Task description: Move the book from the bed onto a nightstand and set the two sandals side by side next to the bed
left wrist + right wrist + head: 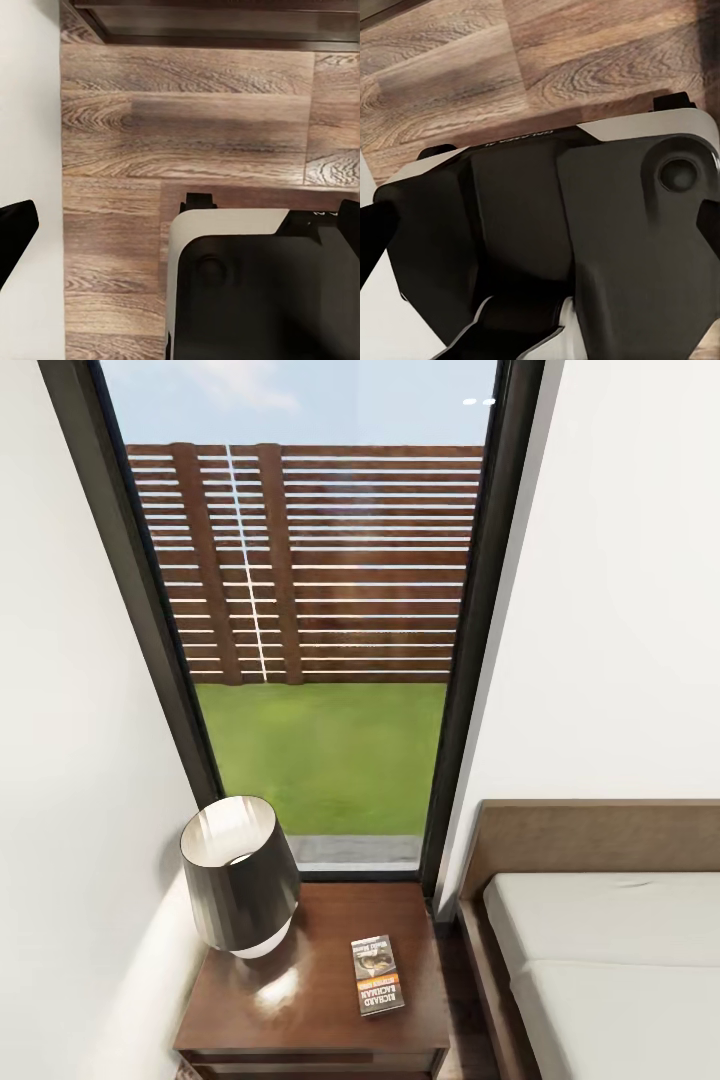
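Head view, bedroom corner. Nightstand (300,1000) at near centre-left, dark brown with glossy top; near edge and drawer front cut off by the frame. Book (377,974) flat on the right half of the nightstand top, orange band and white lettering legible only in part, title upside down from this side. Table lamp (240,875) with dark tilted shade on the far-left part of the same top, well apart from the book; white rounded base showing below the shade. Bed (600,950) at right, brown headboard and pale mattress, cropped by the right and near edges; narrow gap of floor between bed frame and nightstand. Tall dark-framed window (320,620) beyond, with grass (320,755) and slatted brown fence (310,560) outside.

Left wrist view: wood-plank floor (187,120), white wall (30,112) along one side, dark wooden furniture edge (225,22) at the far margin, identity not clear. Black and white robot body (262,292) in the foreground; two dark fingertips (15,232) of the left gripper, one at each side edge of the frame, nothing visibly held.

Right wrist view: wood-plank floor and large dark robot housing (570,240) blocking most of the scene; two dark fingertips (373,232) of the right gripper, one at each side edge, nothing visibly held.
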Available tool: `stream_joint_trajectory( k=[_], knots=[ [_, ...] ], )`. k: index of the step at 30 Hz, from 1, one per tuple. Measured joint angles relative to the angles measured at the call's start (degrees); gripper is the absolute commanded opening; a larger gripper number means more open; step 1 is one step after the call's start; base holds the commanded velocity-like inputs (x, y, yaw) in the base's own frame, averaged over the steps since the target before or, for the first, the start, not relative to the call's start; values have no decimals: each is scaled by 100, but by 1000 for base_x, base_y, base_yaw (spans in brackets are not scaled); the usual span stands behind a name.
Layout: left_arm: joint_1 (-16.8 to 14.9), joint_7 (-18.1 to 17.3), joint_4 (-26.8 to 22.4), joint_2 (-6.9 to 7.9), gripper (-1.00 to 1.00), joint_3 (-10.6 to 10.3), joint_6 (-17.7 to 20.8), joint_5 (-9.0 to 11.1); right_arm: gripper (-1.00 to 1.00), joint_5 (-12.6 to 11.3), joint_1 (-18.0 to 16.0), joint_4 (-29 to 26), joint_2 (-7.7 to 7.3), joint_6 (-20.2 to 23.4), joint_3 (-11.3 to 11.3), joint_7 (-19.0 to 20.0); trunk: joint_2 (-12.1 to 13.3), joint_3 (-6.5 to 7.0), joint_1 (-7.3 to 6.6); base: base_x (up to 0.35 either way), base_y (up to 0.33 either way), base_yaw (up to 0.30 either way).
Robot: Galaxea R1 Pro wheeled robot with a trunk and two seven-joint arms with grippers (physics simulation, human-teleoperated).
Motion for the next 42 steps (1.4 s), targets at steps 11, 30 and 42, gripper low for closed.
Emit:
stream_joint_trajectory(
  k=[11, 30, 42],
  knots=[
    [0, -7, 0, 0, 100, -16, 13, -7, 100, -1, 4, 12, -4, 0, 2, -2, 0, 0, 0, 0, 0, 0],
    [6, -12, 0, -62, 100, -35, 14, -14, 100, -1, 151, 28, -5, 0, 6, -2, 0, 0, 0, 0, 0, 0],
    [6, -15, 0, -58, 100, -35, 12, -9, 100, 0, 253, 29, -1, 0, 5, -2, 0, 0, 0, 0, 0, 0]
  ],
)
